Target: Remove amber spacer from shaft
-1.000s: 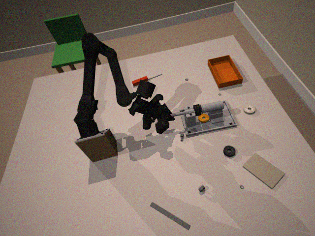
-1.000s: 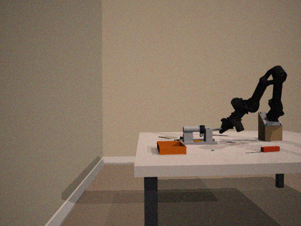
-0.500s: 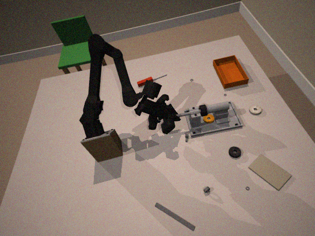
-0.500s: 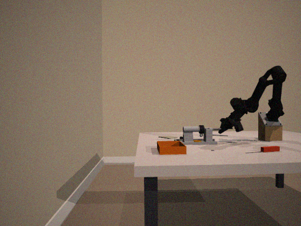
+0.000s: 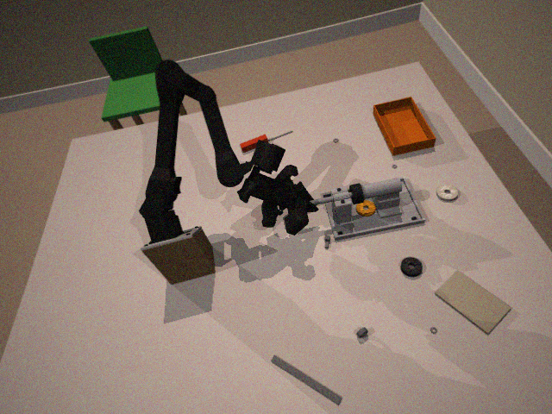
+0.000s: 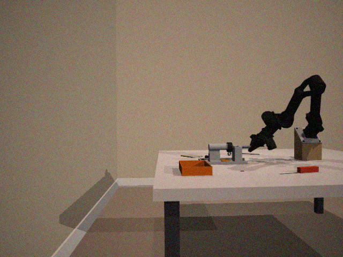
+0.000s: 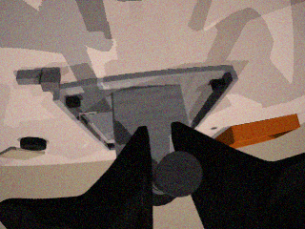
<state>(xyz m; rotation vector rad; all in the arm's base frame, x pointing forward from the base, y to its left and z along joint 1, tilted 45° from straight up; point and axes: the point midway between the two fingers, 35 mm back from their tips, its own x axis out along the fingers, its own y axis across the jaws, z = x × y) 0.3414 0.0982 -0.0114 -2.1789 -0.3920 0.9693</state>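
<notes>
My gripper (image 5: pixel 316 204) (image 6: pixel 250 148) (image 7: pixel 159 132) is shut on the grey shaft (image 5: pixel 329 198) (image 6: pixel 245 146). The shaft runs level through the small upright block (image 5: pixel 342 211) (image 6: pixel 238 153) (image 7: pixel 148 107) toward the grey cylindrical housing (image 5: pixel 384 188) (image 6: pixel 216 146). A black spacer (image 5: pixel 356 193) (image 6: pixel 229 146) sits around the shaft's line, against the housing's near end. The amber spacer (image 5: pixel 366 205) (image 6: pixel 224 160) lies low on the base plate (image 5: pixel 379 229), between the two supports. The shaft's tip inside the housing is hidden.
An orange tray (image 5: pixel 408 127) (image 6: pixel 195 168) (image 7: pixel 262 131), a red screwdriver (image 5: pixel 254 142) (image 6: pixel 307 169), a white ring (image 5: pixel 448 191), a black ring (image 5: pixel 410 264), a beige plate (image 5: pixel 472 301) and a grey bar (image 5: pixel 306 379) lie around the fixture. A small bolt (image 5: pixel 327 241) lies beside the base plate.
</notes>
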